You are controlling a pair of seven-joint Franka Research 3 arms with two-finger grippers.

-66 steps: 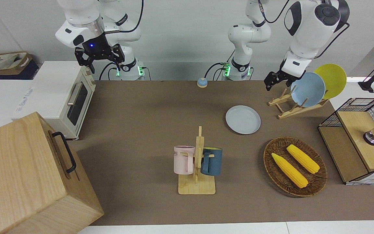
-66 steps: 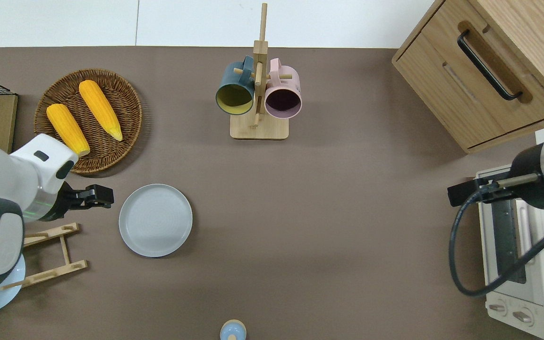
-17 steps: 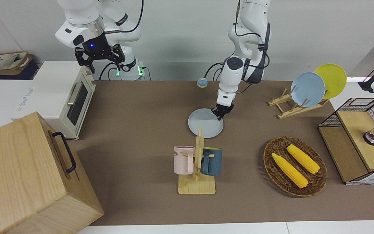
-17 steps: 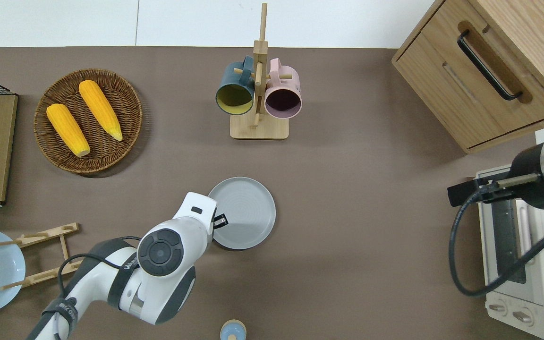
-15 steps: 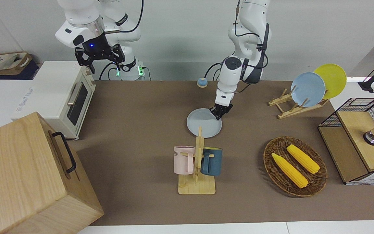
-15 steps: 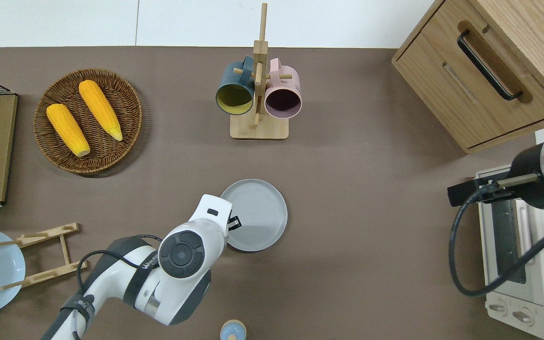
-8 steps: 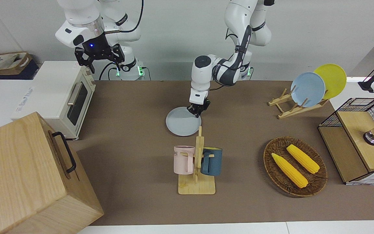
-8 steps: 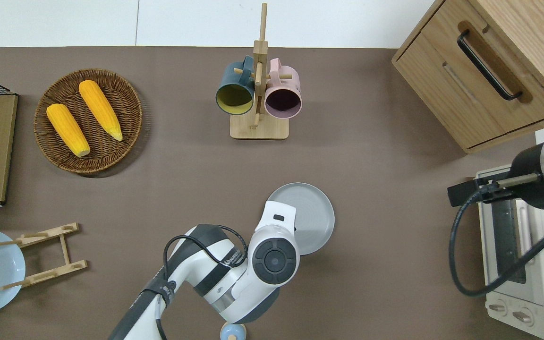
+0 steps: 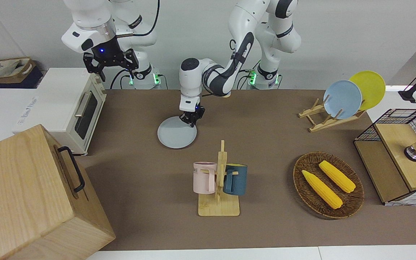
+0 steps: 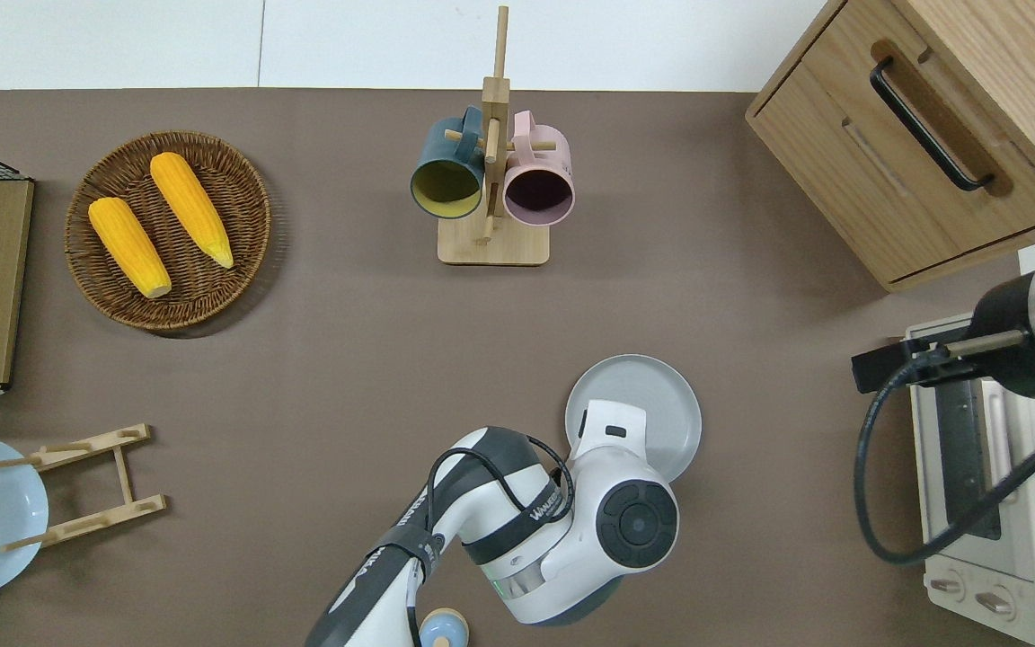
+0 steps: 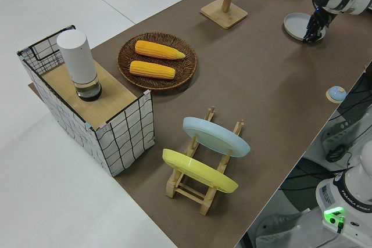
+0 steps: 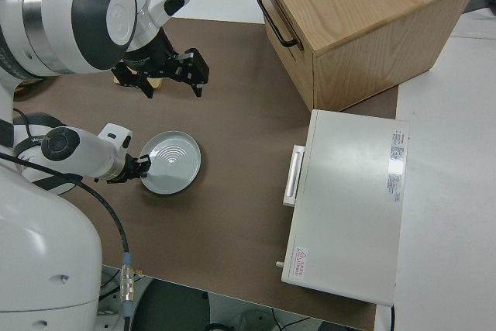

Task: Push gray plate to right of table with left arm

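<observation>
plate [image 9: 176, 136] flat on table [image 9: 265, 220], between mug rack [image 9: 219, 187] and robots, toward oven [image 9: 71, 108] | left gripper [image 9: 191, 120] at plate's rim, fingers' gap: nearly closed | right arm parked | plate looks rigid, light, slippery, breakable: push low at rim

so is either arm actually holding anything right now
A plate is gripped. The left end effector pinches the gray plate's rim, on the side nearer the robots, sliding it. The right arm is parked.

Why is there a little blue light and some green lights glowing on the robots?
Front view: a blue light glows above the right gripper, which is parked. Green lights shine at both arm bases by the table. Left side view: another green glow shows on a base.
</observation>
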